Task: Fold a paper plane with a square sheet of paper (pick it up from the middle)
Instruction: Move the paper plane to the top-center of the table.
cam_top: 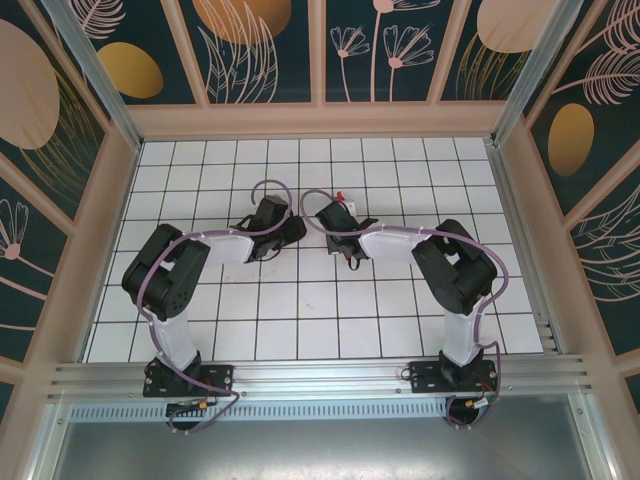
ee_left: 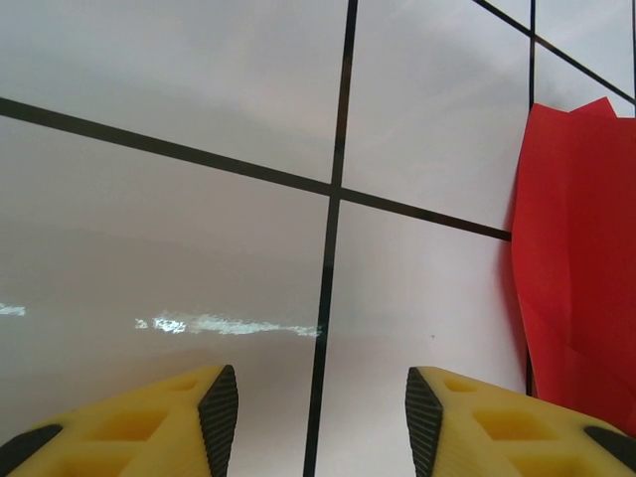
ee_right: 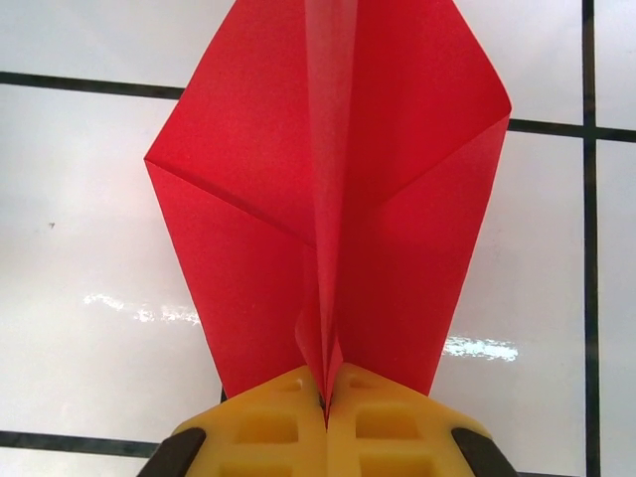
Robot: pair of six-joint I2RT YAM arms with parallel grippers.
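Plane, red and creased, clamped at its 6 o'clock end in the right claw, fanning toward 12 o'clock over the white tiled surface; left claw apart and empty, low over that surface, plane's edge at 3 o'clock.

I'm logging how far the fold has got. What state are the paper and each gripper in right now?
red paper: creased, side flaps folded in, centre ridge raised and pinched at its near end.
left gripper: open, nothing between its fingers, paper off to one side.
right gripper: shut on the paper's centre ridge.
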